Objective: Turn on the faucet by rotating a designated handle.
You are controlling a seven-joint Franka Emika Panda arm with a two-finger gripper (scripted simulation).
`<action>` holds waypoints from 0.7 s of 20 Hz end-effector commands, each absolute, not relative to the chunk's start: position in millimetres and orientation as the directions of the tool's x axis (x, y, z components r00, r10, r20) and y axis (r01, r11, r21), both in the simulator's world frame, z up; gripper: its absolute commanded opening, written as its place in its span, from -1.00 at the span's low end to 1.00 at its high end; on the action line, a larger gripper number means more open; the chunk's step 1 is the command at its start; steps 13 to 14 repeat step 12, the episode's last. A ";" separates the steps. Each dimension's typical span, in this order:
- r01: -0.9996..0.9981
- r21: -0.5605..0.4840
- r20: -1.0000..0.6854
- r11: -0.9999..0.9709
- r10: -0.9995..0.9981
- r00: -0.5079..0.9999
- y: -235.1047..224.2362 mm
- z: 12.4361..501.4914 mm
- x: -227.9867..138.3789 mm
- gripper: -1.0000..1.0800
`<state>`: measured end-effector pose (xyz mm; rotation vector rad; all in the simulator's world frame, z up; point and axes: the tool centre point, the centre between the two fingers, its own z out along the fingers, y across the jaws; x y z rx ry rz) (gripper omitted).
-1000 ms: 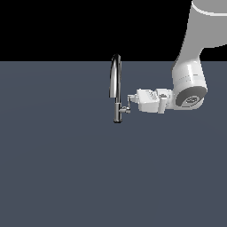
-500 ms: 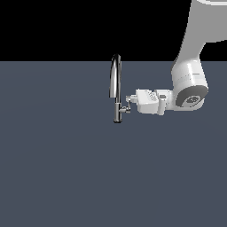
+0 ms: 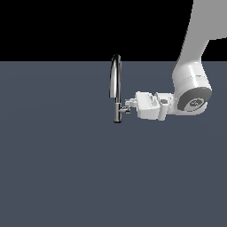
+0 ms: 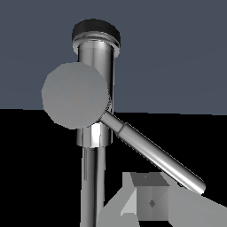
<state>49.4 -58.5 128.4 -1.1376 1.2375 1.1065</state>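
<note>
The chrome faucet [image 3: 115,84] stands upright with its arched spout rising from a short base. The handle [image 3: 124,109] is a small lever on a stub sticking out toward the exterior view's right. My gripper [image 3: 129,105] reaches in sideways from that side, its tips right at the stub and lever. The fingers look shut together with nothing between them. In the wrist view the faucet body [image 4: 95,57] stands left of centre. The handle [image 4: 153,153] slants away from a round end cap, and my gripper [image 4: 150,201] sits just beside the lever's outer end.
The faucet stands on a flat dark grey-blue floor [image 3: 57,168]. The white arm [image 3: 193,88] comes down from the exterior view's upper right. Nothing else is in view.
The hand and wrist have dropped slightly, bringing the fingertips down onto the handle. The faucet has not visibly moved.
</note>
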 end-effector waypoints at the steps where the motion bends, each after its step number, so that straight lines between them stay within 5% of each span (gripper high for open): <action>1: -0.993 -0.006 -1.000 0.121 0.000 0.006 -65.2 114.9 36.5 -1.00; 14: -0.993 -0.006 -1.000 0.121 -0.001 0.006 -64.0 63.3 22.5 -1.00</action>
